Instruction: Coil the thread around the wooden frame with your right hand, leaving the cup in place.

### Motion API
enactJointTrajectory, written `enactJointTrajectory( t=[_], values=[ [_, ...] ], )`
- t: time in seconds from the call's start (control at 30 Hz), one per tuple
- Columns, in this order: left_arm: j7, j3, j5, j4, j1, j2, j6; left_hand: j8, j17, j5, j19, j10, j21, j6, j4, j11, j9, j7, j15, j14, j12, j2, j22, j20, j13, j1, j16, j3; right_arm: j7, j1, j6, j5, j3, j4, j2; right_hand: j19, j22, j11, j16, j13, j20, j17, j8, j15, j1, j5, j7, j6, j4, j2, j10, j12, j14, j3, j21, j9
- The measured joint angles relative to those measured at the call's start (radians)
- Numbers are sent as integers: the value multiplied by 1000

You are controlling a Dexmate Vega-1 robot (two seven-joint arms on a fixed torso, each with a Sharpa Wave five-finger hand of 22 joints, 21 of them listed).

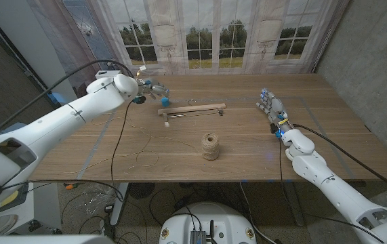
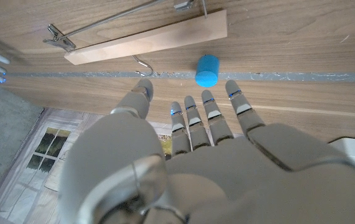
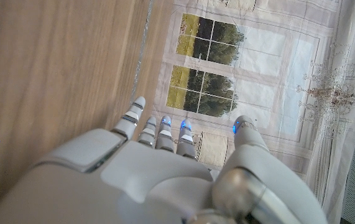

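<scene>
A wooden frame with metal clips lies at the table's middle back; it also shows in the left wrist view. A small blue cup stands just behind its left end, seen again as the blue cup. A spool of tan thread stands in front of the frame, with loose thread trailing left over the table. My left hand hovers open beside the cup, fingers spread toward it. My right hand stands open at the right, away from the frame and spool, also seen from behind.
Loose thread loops over the left front of the wooden table. A black cable hangs from my left arm across the table's left side. A curtain with a window print hangs behind the table; a concrete wall is at the right.
</scene>
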State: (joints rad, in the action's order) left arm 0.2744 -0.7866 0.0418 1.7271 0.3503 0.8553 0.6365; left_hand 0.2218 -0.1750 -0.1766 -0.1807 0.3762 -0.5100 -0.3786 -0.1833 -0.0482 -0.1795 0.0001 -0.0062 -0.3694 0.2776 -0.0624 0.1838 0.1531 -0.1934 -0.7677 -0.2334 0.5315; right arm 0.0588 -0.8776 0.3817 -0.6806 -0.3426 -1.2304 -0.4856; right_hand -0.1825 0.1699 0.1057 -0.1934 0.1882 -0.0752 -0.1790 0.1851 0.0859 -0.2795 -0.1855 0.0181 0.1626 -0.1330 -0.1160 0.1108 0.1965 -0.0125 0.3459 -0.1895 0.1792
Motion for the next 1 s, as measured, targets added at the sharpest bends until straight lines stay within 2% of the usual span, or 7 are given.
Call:
enactJointTrajectory(
  t=[0.13, 0.33, 0.43, 0.57, 0.73, 0.9, 1.0],
  values=[
    [46, -41, 67, 2, -38, -6, 40, 0, -5, 0, -12, 4, 0, 0, 8, -4, 0, 0, -7, -7, 0, 4, 5, 2, 0, -4, 0, -8, 2, -2, 5, -1, 2, 3, 2, 0, 5, 0, 0, 0, -11, -3, 0, 13, 0, 0, 0, 0, 0, 0, 0, 0, 2, 0, 0, 0],
    [121, -115, 175, -3, -101, -24, 87, -4, -5, 0, -43, 13, -12, 0, 15, -2, 0, 0, -16, -34, 0, 7, 5, -7, 0, -14, -4, -24, 7, -6, 16, -6, 4, 8, 4, 0, 5, 0, 0, 0, -11, -5, 0, 18, 0, 0, 0, 0, 3, 0, 0, 0, -3, -3, 0, 0],
    [147, -144, 219, -8, -125, -34, 102, -11, -4, 0, -48, 20, -16, -5, 14, -9, 0, -6, -24, -45, -1, 12, 5, -12, 0, -20, -11, -36, 8, -9, 20, -8, 6, 12, 7, 2, 5, 0, 0, 0, -20, -5, 0, 18, 0, 0, 0, 0, 3, 0, 0, 0, -3, -3, 0, 0],
    [170, -172, 266, -15, -146, -45, 115, -11, -4, 0, -59, 25, -16, -5, 12, -14, 0, -6, -30, -51, -4, 21, 5, -12, 0, -29, -11, -48, 10, -11, 25, -10, 7, 16, 9, 2, 5, 0, 0, 0, -20, -5, 0, 22, 0, 0, 0, 0, 3, 0, 0, 0, -7, -3, 0, 0],
    [205, -219, 343, -28, -174, -65, 130, -11, -4, 0, -59, 34, -16, -29, 8, -23, 0, -18, -30, -51, -4, 41, 5, -12, 0, -49, -11, -59, 13, -13, 37, -11, 9, 22, 11, -1, 5, -2, 0, 0, -23, -5, 0, 23, 0, 0, 0, 0, 3, 0, 9, 4, -9, -3, 0, 0],
    [237, -246, 420, -43, -191, -82, 133, -11, -4, -6, -117, 47, -31, -45, 15, -21, 0, -13, -33, -54, -12, 69, 2, -78, -5, -77, -3, -87, 14, -17, 45, -11, 11, 24, 12, -1, 5, 0, 0, 0, -23, -5, 0, 23, 0, 0, -6, 5, -1, 0, 11, 4, -9, -6, -7, 0],
    [244, -256, 439, -52, -195, -92, 132, -15, -4, -6, -138, 47, -31, -45, 13, -21, -1, -12, -34, -55, -12, 74, 0, -79, -5, -81, -3, -90, 15, -17, 49, -11, 12, 26, 12, -1, 5, 0, 0, 0, -23, -5, 0, 25, 0, 0, 0, 11, -1, 0, 11, 4, -15, -6, -8, 0]
  ],
)
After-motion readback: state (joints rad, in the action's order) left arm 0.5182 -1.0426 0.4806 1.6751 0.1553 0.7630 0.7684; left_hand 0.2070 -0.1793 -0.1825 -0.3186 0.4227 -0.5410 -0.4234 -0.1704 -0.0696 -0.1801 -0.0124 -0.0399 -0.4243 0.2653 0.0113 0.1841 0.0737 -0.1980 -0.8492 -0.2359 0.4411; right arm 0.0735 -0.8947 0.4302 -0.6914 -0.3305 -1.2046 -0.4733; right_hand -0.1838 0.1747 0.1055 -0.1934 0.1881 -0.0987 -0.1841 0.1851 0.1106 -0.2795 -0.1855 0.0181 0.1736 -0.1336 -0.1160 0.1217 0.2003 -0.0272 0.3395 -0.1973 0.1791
